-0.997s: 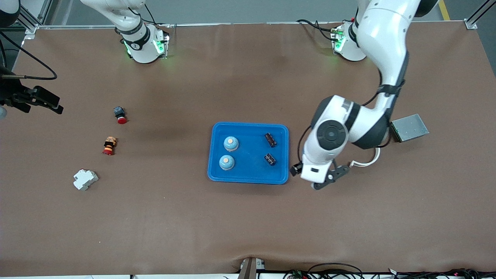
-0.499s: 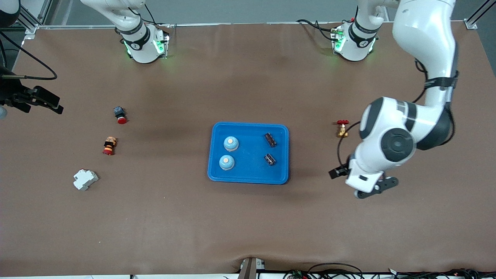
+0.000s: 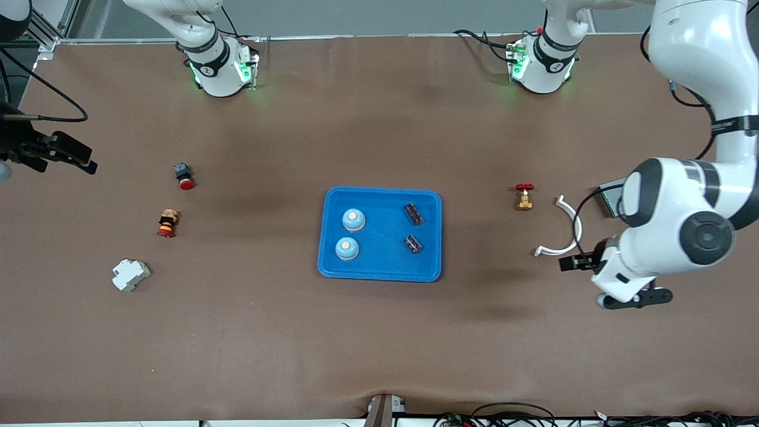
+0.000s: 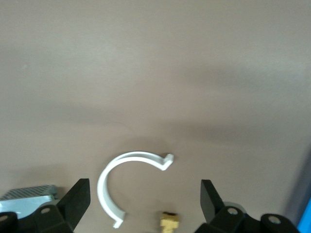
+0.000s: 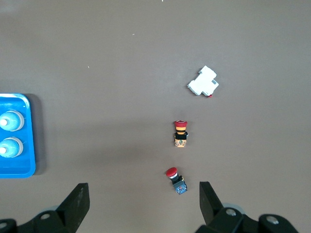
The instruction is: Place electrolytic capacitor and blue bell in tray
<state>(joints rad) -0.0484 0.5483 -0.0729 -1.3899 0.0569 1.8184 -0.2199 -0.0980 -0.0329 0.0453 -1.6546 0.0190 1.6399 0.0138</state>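
Note:
The blue tray [image 3: 382,264] lies mid-table. In it stand two blue bells [image 3: 353,219] [image 3: 347,248], and two black electrolytic capacitors [image 3: 414,214] [image 3: 413,244] lie beside them. My left gripper [image 3: 634,298] hangs open and holds nothing over bare table toward the left arm's end, well away from the tray; in its wrist view the gripper [image 4: 145,204] frames a white clip. My right gripper [image 3: 74,159] waits high at the right arm's end, open with nothing in it [image 5: 144,204]. Its wrist view catches the tray's end [image 5: 24,162] and both bells [image 5: 10,121].
A red-handled brass valve [image 3: 523,196], a white curved clip [image 3: 566,231] and a grey metal plate [image 3: 611,196], partly hidden by the left arm, lie at the left arm's end. Two red push buttons [image 3: 184,175] [image 3: 168,223] and a white breaker [image 3: 131,274] lie at the right arm's end.
The left arm has swung from beside the tray toward its own end of the table, uncovering the valve and the white clip. The right arm has not moved.

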